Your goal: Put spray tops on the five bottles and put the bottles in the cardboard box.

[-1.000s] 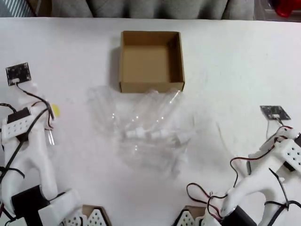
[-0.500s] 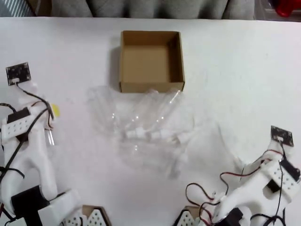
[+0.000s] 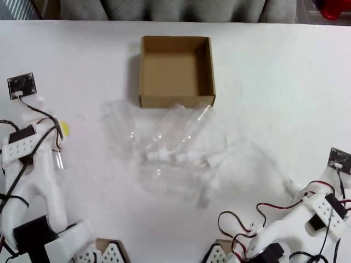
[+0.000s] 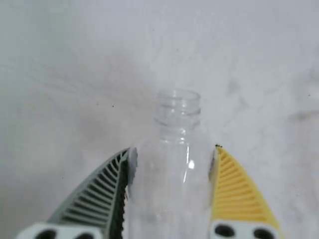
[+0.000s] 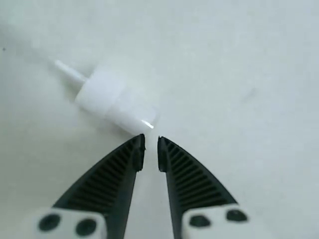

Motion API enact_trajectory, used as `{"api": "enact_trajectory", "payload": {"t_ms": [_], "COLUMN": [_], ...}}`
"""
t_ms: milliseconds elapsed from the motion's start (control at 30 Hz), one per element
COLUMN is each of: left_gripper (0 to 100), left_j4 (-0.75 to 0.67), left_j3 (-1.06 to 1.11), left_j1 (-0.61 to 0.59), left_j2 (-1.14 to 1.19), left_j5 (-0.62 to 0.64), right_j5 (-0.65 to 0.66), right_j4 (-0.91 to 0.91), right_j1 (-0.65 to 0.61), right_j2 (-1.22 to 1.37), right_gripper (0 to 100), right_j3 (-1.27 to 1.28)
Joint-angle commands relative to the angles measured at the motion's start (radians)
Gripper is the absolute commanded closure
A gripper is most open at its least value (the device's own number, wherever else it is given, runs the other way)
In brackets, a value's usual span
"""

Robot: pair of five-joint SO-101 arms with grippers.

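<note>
Advice: widen right pincer [image 5: 151, 144], nearly closed and empty, then straddle spray top [image 5: 114, 99] just beside its tips; hold clear bottle [image 4: 177, 114], clamped in left pincer [image 4: 173, 151], steady.

The open cardboard box [image 3: 175, 101] sits at the far middle of the white counter [image 3: 274, 82], and right in front of it there's a jumble of clear bottles [image 3: 186, 123] lying on their sides, white spray tops [image 3: 157, 155] mixed in. Left arm [image 3: 30, 175] stands off at one side, right arm [image 3: 307, 216] low in the near corner, both apart from the pile.
</note>
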Motion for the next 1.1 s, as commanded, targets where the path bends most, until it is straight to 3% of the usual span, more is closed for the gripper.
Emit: {"api": "enact_trajectory", "payload": {"t_ms": [0,167,333,467,600,700,1067], "left_gripper": [98,98,98,98,98,98,98], "left_j4": [-0.018,-0.018,-0.021,-0.021,-0.021,-0.021,-0.023], "left_j3": [-0.006,-0.006,-0.006,-0.006,-0.006,-0.006,-0.005], "left_j1": [0.015,0.015,0.015,0.015,0.015,0.016,0.019], "left_j2": [-0.007,-0.007,-0.005,-0.005,-0.005,-0.005,-0.005], "left_j5": [-0.014,-0.014,-0.014,-0.014,-0.014,-0.014,-0.014], "right_j5": [-0.012,-0.015,-0.146,-0.451,-0.802,-0.967,-1.212], "right_j4": [-0.067,-0.076,0.191,0.348,0.346,0.346,0.274], "right_j1": [-0.019,-0.038,-0.038,-0.047,-0.048,-0.096,-0.226], "right_j2": [-0.012,0.056,0.101,0.096,0.097,0.104,0.113], "right_gripper": [98.3,98.3,98.3,91.5,82.5,79.3,74.3], "right_j3": [-0.055,-0.112,-0.299,-0.393,-0.404,-0.402,-0.381]}}
